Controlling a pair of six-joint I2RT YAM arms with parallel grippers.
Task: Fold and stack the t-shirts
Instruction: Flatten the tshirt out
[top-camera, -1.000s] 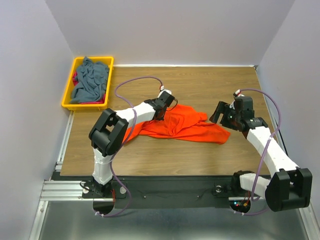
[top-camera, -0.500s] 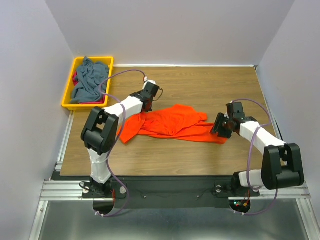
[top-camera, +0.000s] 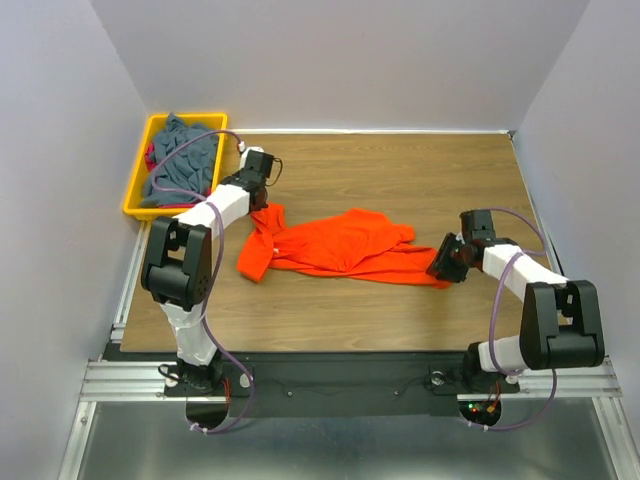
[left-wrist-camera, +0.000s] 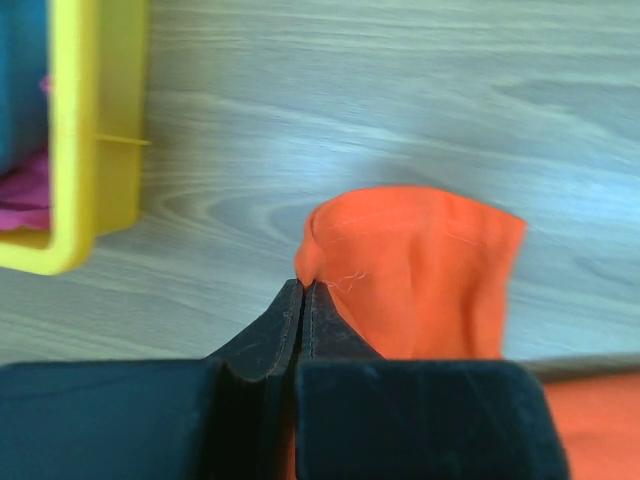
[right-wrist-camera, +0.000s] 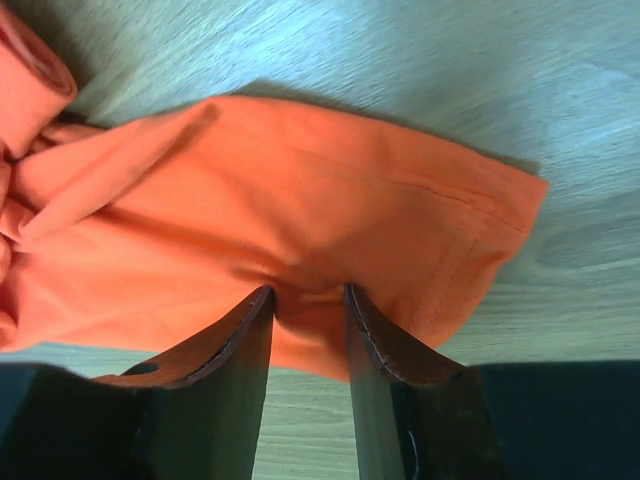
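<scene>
An orange t-shirt (top-camera: 340, 245) lies crumpled and stretched across the middle of the table. My left gripper (top-camera: 264, 205) is shut on its left edge, just right of the yellow bin; in the left wrist view the black tips (left-wrist-camera: 302, 285) pinch a peak of the orange cloth (left-wrist-camera: 420, 260). My right gripper (top-camera: 445, 268) is down on the shirt's right end. Its fingers (right-wrist-camera: 308, 292) stand a little apart, with a fold of orange cloth (right-wrist-camera: 280, 200) bunched between them. A grey-blue t-shirt (top-camera: 180, 160) lies heaped in the bin over a bit of red cloth (top-camera: 150, 158).
The yellow bin (top-camera: 135, 210) sits off the table's back left corner; its rim (left-wrist-camera: 95, 130) is close to my left gripper, with magenta cloth (left-wrist-camera: 25, 190) inside. Bare wood surrounds the shirt. White walls close in the back and both sides.
My left gripper has dragged the shirt's left end back and left toward the bin. My right gripper has dropped onto the shirt's right end and its jaws have narrowed.
</scene>
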